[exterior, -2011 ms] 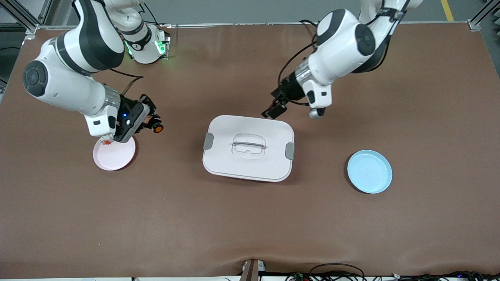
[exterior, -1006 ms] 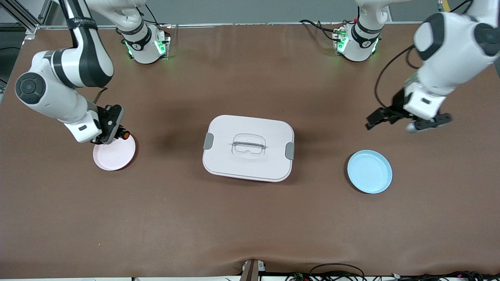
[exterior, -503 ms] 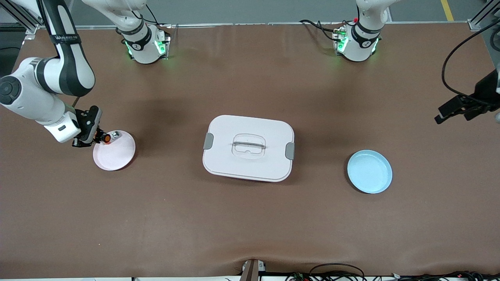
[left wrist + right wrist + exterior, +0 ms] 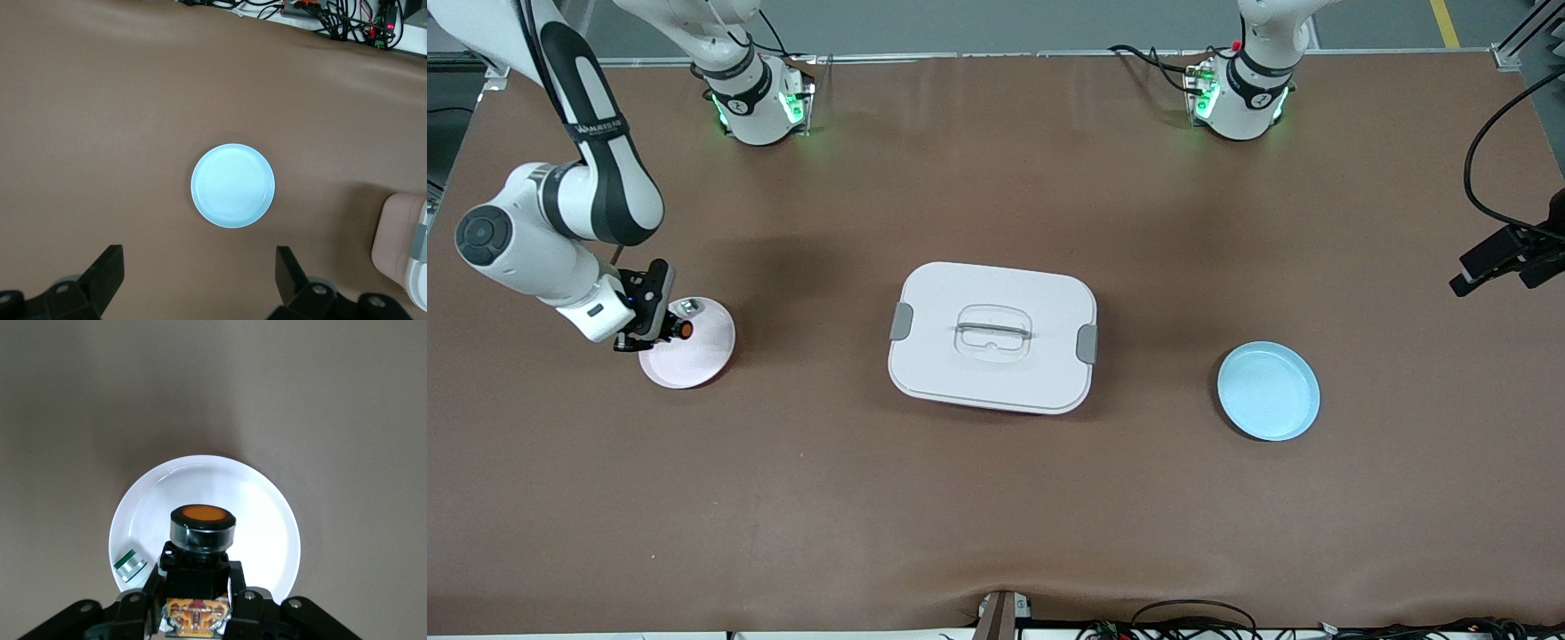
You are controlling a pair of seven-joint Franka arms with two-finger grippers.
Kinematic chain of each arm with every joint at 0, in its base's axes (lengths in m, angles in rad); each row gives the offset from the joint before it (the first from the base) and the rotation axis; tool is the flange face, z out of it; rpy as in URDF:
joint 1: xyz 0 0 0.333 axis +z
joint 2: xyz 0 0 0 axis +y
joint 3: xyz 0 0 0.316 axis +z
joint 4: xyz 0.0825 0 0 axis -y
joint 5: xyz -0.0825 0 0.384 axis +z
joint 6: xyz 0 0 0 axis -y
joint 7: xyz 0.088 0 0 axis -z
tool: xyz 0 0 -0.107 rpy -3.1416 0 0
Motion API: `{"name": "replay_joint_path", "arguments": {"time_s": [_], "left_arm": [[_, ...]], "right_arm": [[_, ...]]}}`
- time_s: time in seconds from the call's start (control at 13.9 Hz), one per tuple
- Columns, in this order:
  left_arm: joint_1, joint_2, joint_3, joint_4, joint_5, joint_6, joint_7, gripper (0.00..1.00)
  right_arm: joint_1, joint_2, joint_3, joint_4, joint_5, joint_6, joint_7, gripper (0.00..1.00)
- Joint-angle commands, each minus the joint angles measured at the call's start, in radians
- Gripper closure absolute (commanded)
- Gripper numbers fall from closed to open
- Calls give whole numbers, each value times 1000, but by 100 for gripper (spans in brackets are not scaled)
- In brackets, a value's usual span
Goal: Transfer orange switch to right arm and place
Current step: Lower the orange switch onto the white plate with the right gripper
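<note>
The orange switch (image 4: 682, 330), a stubby black button with an orange cap, is held in my right gripper (image 4: 660, 325), which is shut on its black body just above the pale pink plate (image 4: 694, 366) at the right arm's end of the table. In the right wrist view the switch (image 4: 202, 532) sits between the fingers (image 4: 143, 600) over the plate (image 4: 267, 520). My left gripper (image 4: 1494, 265) is open and empty, up over bare table at the left arm's end. Its fingers (image 4: 107, 272) stand wide apart.
A small silvery piece with a green band (image 4: 130, 565) lies on the pink plate near its rim. A white lidded box (image 4: 993, 336) sits mid-table. A light blue plate (image 4: 1268, 390) lies toward the left arm's end and shows in the left wrist view (image 4: 232, 185).
My right gripper has carried the switch down over the pink plate. My left arm has swung away from the box to its own end of the table.
</note>
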Motion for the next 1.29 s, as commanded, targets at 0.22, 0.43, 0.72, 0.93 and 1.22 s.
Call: {"name": "replay_joint_path", "arguments": {"time_s": [0.22,0.43,0.72,0.93,1.22], "left_arm": [[-241,43,153,63,75,-30,-2,0],[-516,35,437,66,79,-36,0,0],[-452,-3,373,60,79,-85,-1,0],[-443,-57,345,11,80,-96,-6,0],[-438,-150,333,-106,79,-23,-15,0]], "right_arm": [[-57,90,14,4,-10,54,-28,100],[-57,108,14,5,-10,49,-12,100],[-45,126,14,15,-12,46,44,100],[-45,157,14,44,-13,49,47,100],[-40,183,14,67,-13,42,77,100]]}}
